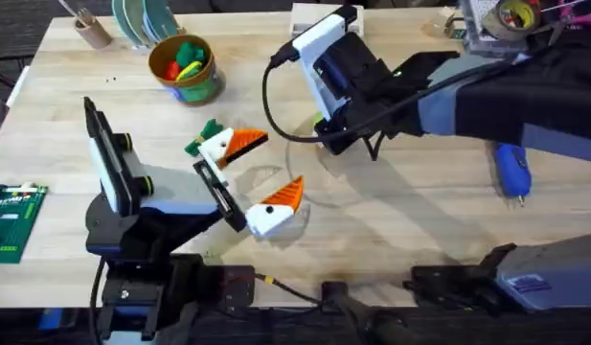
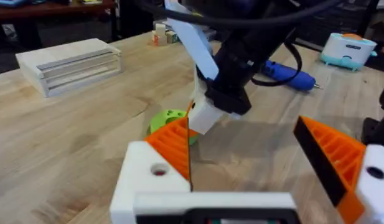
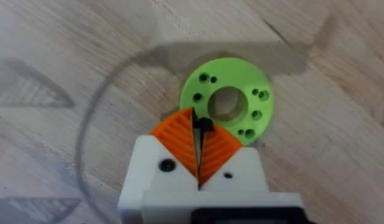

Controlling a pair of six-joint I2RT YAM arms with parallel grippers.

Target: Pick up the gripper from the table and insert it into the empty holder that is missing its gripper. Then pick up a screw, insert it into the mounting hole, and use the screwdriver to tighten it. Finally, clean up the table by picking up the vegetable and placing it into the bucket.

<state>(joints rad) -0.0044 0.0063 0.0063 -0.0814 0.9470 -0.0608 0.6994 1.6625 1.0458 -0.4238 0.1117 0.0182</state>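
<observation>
Inside the bucket (image 1: 185,65) sit red, yellow and green toy pieces.

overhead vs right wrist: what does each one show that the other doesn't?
Overhead only: the bucket with toys inside, the vegetable beside the left hand, whose orange pads stand apart, the blue screwdriver at the right, and a green brick plate at the left edge.
Right wrist only: the green disc with its centre hole and small holes, and the right hand with pads pressed together, a small dark piece at their tips.
Both: the wooden table.
</observation>
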